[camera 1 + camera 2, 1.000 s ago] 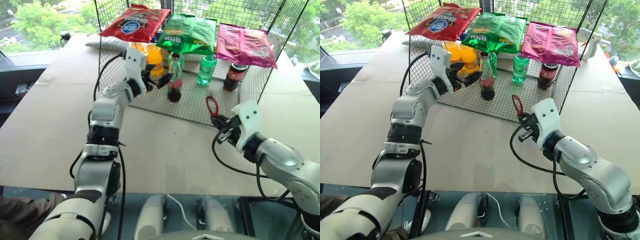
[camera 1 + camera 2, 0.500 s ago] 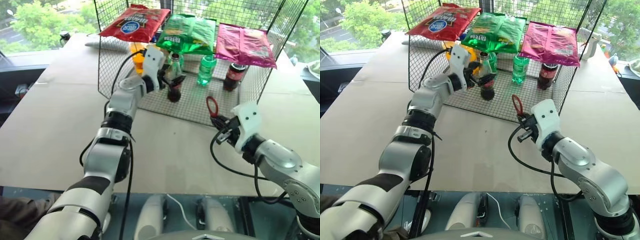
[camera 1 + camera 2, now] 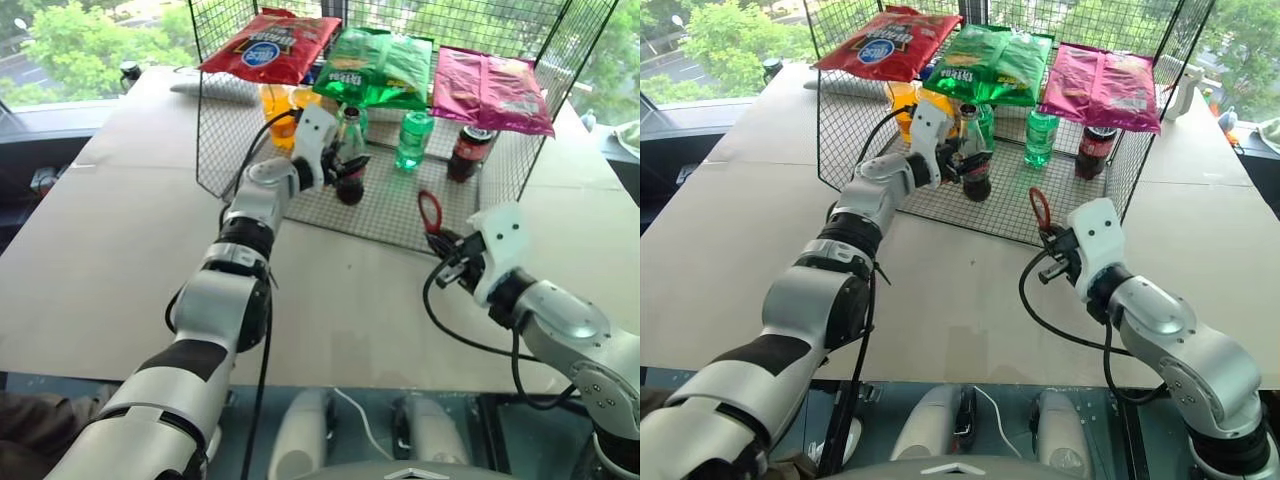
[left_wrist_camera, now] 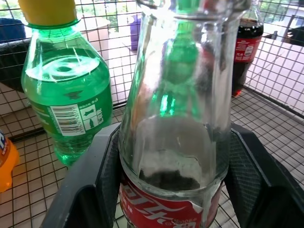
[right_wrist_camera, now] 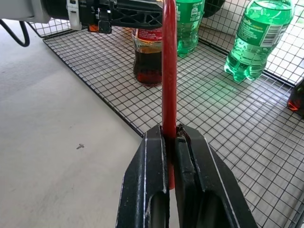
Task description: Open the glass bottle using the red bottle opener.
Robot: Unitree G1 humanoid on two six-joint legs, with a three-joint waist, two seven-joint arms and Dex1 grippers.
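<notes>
Glass bottle (image 3: 349, 160) upright on the wire rack (image 3: 400, 215), between the left gripper (image 3: 343, 168) fingers — closing, grip unconfirmed. Right gripper (image 3: 447, 262) clamps red bottle opener (image 3: 429, 211) upright; bottle at its 11 o'clock.

We see glass bottle (image 3: 975, 160) standing upright on wire mesh floor (image 3: 1010, 205) of open-fronted cage, near its front edge. Clear contoured glass, dark cola in lower part, red label band at waist, narrow neck. Black fingers (image 4: 102, 175) sit on both sides of body at label height. We see red bottle opener (image 3: 1039, 209) held upright outside cage front, ring-shaped loop head on top, short handle pinched below, well apart from bottle.
</notes>
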